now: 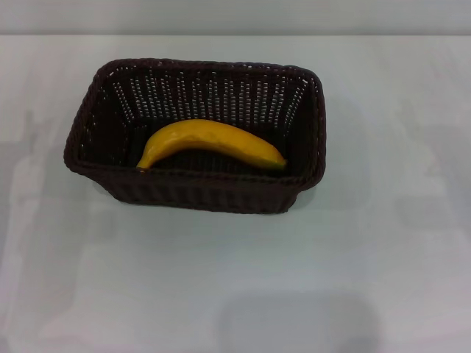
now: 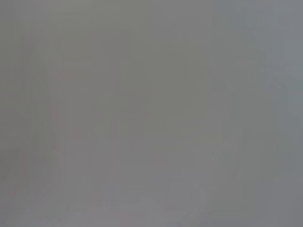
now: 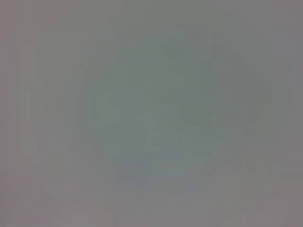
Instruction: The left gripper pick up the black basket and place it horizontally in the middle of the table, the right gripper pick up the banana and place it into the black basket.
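The black basket stands on the white table, its long side across the head view, near the middle and a little toward the back. The yellow banana lies inside it on the basket floor, curved side up, its brownish tip toward the right. Neither the left gripper nor the right gripper shows in the head view. Both wrist views show only a plain grey blur, with no fingers and no object in them.
The table's far edge runs across the top of the head view, with a pale wall behind it. Faint grey shadows lie on the tabletop at the left, the right and the front.
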`<state>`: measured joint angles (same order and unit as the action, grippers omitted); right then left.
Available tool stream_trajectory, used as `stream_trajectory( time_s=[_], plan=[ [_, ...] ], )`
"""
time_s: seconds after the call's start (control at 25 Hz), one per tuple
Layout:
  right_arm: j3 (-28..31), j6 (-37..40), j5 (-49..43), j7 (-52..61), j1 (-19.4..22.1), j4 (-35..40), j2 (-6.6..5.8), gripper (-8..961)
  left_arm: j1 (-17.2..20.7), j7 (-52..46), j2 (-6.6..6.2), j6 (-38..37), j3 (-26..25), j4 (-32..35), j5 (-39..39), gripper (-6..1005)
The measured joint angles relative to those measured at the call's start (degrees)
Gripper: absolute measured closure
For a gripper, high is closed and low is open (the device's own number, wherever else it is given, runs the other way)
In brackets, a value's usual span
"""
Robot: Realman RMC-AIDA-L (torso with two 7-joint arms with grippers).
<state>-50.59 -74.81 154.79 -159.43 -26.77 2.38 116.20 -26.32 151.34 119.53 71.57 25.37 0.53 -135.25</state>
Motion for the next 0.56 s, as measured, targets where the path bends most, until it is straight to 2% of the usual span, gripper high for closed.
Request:
stream_trajectory(
  time_s=[0.56],
  plan=[
    [0.1, -0.1, -0.1, 0.1, 0.0, -0.6, -0.02, 81, 0.0, -0.2, 0.0, 0.0, 0.0, 0.0, 0.0, 128]
  ],
)
